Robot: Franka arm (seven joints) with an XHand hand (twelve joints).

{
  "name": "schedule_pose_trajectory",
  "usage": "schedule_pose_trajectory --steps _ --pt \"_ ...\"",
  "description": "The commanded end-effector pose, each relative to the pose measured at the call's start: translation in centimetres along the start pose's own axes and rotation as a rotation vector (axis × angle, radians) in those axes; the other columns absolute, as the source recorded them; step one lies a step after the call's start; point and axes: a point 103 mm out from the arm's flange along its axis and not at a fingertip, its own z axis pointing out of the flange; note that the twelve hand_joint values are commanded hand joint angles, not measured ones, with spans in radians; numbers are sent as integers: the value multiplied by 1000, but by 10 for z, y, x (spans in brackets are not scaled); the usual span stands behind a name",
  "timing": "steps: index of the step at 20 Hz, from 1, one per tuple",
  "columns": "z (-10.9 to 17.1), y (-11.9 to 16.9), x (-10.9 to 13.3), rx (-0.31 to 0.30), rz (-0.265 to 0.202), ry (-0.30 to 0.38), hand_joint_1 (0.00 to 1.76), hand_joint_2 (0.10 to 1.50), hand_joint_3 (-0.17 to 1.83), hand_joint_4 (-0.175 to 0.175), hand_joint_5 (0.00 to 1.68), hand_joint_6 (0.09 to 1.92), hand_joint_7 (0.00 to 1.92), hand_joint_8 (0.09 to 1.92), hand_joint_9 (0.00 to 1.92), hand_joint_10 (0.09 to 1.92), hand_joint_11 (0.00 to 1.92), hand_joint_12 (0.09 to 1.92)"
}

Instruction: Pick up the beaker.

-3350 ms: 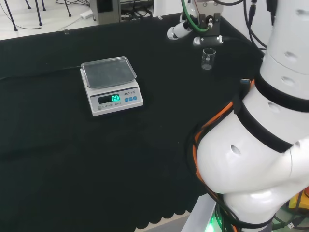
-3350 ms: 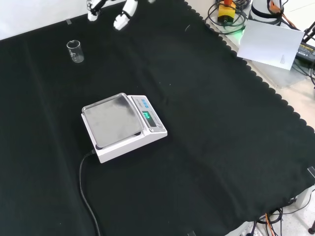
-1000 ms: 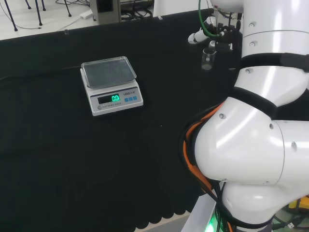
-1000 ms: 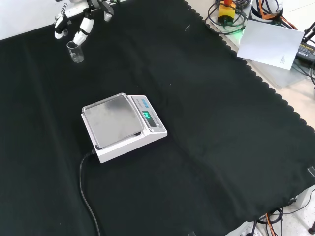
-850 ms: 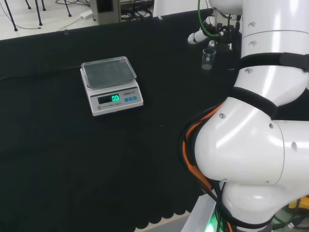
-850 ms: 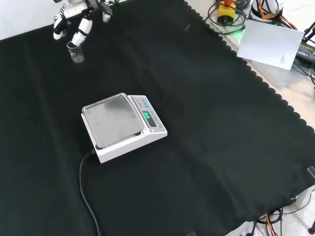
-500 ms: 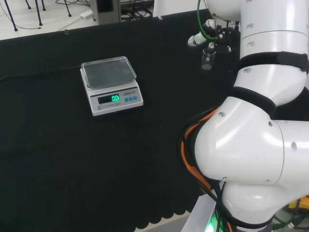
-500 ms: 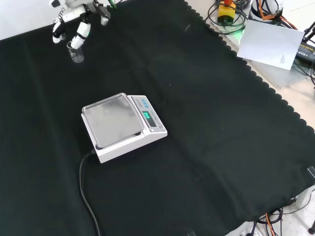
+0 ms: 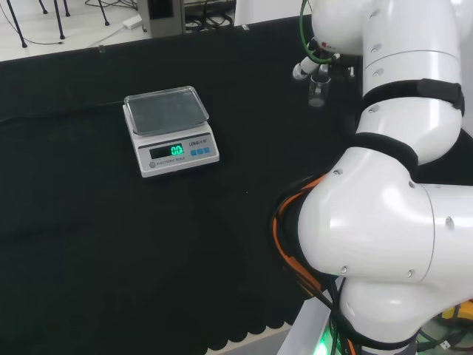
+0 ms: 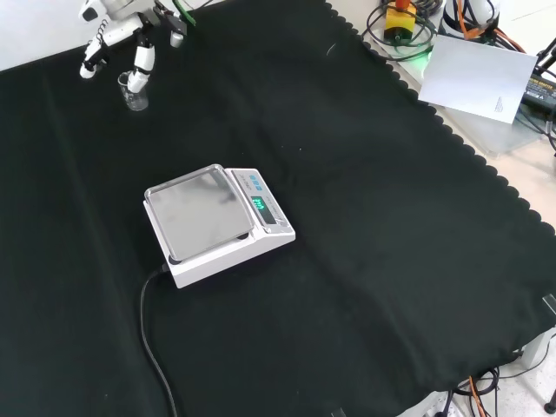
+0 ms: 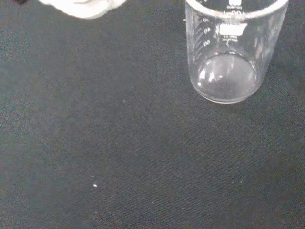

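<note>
The beaker [image 10: 133,92] is seen standing upright on the black cloth [image 10: 365,217] near the far left corner in the front view, well apart from the white scale [image 10: 215,223], which sits nearer the middle with its steel pan bare and its display lit. In the head view the beaker [image 9: 318,90] is found to the right of and beyond the scale [image 9: 169,130], just beside the arm's white links. The hand [image 10: 122,35] is placed directly over the beaker in the front view, fingers extended and spread apart; one finger [image 10: 142,62] is lowered to the rim on the right side, another [image 10: 94,54] is held out to the left, clear of the glass. Nothing is gripped; contact between finger and rim cannot be told. In the wrist view the beaker [image 11: 232,52] is shown clear and graduated, with no contents visible, resting on the cloth, with a blurred white part of the hand [image 11: 83,5] apart from it.
</note>
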Motion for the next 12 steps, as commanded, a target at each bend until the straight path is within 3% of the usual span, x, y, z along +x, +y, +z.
schedule_pose_trajectory --steps 1,6,9,12 --pt "26 2 -14 79 36 -7 869 690 488 -34 364 314 192 704 280 837 182 1470" --pt "31 6 -18 90 42 -4 905 657 585 -41 444 420 255 696 380 812 287 1426" --pt "31 7 -18 82 41 -20 1012 649 657 -70 567 613 339 711 581 761 591 1298" --pt "29 7 -15 49 43 -34 1162 651 709 -146 748 747 475 769 853 662 1016 1021"
